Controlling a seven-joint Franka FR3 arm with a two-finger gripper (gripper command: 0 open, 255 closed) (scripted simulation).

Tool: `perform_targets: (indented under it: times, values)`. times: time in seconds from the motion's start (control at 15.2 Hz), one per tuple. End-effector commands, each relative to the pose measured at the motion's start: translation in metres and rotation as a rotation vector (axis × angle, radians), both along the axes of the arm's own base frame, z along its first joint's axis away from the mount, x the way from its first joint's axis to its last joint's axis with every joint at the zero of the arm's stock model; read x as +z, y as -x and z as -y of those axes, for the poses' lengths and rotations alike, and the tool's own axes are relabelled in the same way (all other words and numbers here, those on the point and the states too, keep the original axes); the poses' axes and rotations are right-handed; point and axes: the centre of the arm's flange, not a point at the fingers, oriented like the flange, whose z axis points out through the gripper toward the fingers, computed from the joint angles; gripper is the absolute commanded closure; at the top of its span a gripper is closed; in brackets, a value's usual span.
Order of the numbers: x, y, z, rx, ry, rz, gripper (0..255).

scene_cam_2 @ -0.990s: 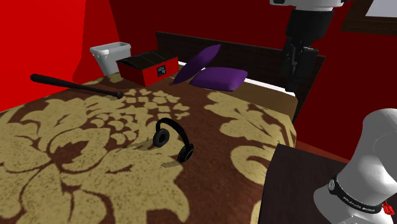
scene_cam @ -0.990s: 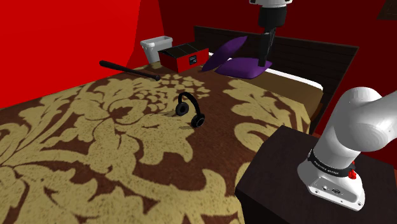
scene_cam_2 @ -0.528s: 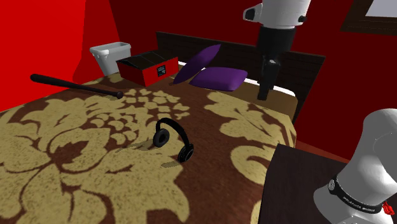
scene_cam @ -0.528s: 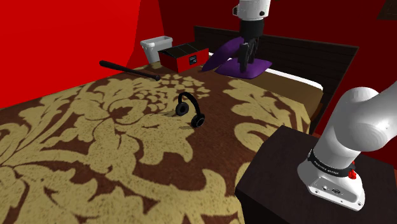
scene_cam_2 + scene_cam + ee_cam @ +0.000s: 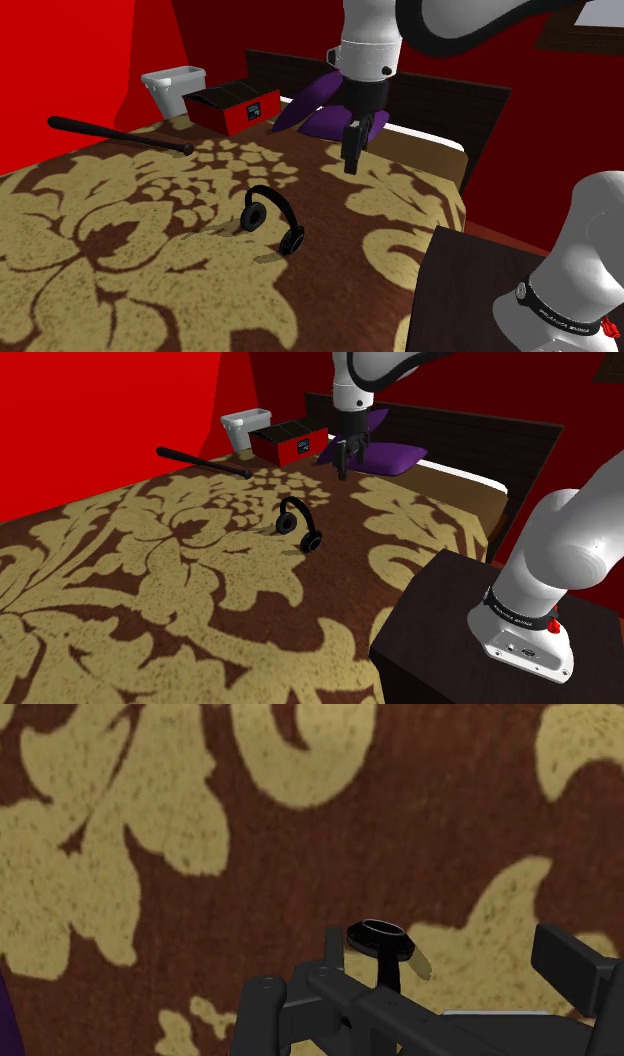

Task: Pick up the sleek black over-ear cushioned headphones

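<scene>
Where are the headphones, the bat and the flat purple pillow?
headphones [image 5: 253, 216]: second exterior view, on one ear cup.
bat [image 5: 203, 462]: shoulder view, on the middle of its shaft.
flat pillow [image 5: 395, 456]: shoulder view, on its top face.

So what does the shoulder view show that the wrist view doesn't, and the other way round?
Shoulder view, not wrist view: the white arm, its dark stand, and a black bat, a red box and a white bin at the bed's far end.

Wrist view, not shoulder view: a close look along the hand, whose fingers stand apart, open, with one ear cup of the headphones just beyond them.

Both share the hand, the black headphones and the brown and gold bedspread they lie on.
</scene>
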Motion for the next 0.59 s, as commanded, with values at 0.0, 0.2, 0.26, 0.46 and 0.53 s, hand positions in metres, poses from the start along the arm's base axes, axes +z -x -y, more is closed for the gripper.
perform_targets:
  times: [0.0, 0.2, 0.26, 0.46, 0.53]
  values:
    - [-0.013, -0.025, -0.004, -0.024, -0.001, 0.002, 0]
    - [-0.032, -0.059, -0.007, -0.058, -0.001, 0.002, 0]
    - [-0.039, -0.071, -0.008, -0.070, -0.001, 0.002, 0]
    - [-0.058, -0.106, -0.009, -0.104, -0.001, 0.003, 0]
    - [-0.064, -0.117, -0.009, -0.115, -0.001, 0.003, 0]
